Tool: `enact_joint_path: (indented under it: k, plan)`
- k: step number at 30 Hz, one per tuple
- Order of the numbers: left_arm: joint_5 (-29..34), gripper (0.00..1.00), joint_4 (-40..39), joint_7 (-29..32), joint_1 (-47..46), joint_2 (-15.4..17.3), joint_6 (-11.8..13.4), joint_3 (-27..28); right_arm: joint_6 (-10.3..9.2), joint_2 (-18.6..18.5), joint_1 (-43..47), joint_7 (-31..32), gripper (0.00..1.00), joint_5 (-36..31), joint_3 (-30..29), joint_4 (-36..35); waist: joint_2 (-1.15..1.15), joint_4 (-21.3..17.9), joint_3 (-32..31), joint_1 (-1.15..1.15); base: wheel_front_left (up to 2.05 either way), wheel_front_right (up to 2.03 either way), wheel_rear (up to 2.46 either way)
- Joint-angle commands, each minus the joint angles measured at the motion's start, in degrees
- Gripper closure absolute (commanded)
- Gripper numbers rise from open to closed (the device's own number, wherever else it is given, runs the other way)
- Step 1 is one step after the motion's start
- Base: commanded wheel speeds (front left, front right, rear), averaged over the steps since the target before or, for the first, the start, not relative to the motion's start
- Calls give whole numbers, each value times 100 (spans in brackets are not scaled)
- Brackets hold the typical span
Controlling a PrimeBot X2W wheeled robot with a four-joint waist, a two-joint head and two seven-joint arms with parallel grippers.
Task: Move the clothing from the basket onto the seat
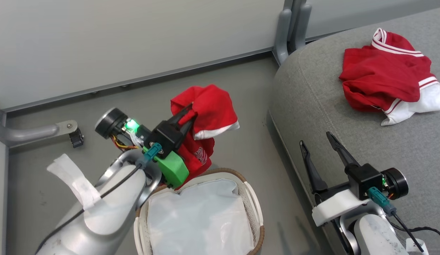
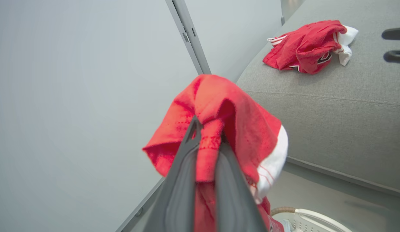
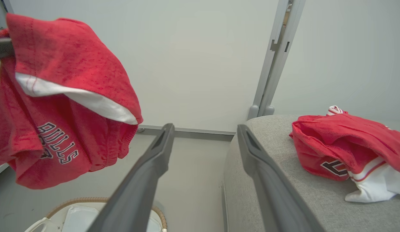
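My left gripper (image 1: 190,110) is shut on a red garment with a white hem and lettering (image 1: 209,113), which hangs in the air above the far rim of the basket (image 1: 257,212). The wrist views show the same garment (image 2: 232,129) (image 3: 58,96) draped over the shut fingers (image 2: 184,154). The basket's white liner is bare. A second red garment with white trim (image 1: 386,78) (image 2: 306,45) (image 3: 345,148) lies crumpled on the grey seat (image 1: 330,117). My right gripper (image 1: 316,138) stands open over the seat's front edge, nothing between its fingers (image 3: 155,154).
A grey wall with a metal upright (image 1: 292,24) runs behind the seat. A metal leg with a caster (image 1: 74,136) stands on the grey floor at the left. Bare floor lies between the basket and the seat.
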Motion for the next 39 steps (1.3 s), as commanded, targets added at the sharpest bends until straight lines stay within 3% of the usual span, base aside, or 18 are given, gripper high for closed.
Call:
enact_joint_path:
  k: [1,10,21,32,39]
  plan:
    - [-92,100,-155,77,-207,121,-13,-32,-8,-21,104,-28,0,-29,23,29,0,130,-297,0,0,0,0]
    - [-478,100,-1033,577,-1086,470,-3,-55,-8,-21,-114,-28,0,-32,355,237,0,85,-410,0,0,0,0]
    - [-636,100,-1467,818,-1509,357,-3,-228,-8,-22,-843,-28,0,-37,1286,767,0,137,-432,0,0,0,0]
    - [-708,100,-1682,856,-1625,234,-3,-519,-8,-23,-1834,-28,0,-193,2116,1750,0,251,-378,0,0,0,0]
    - [-786,100,-1778,839,-1631,189,-3,-657,-8,-161,-2308,-28,0,-37,2981,1760,0,337,-393,0,0,0,0]
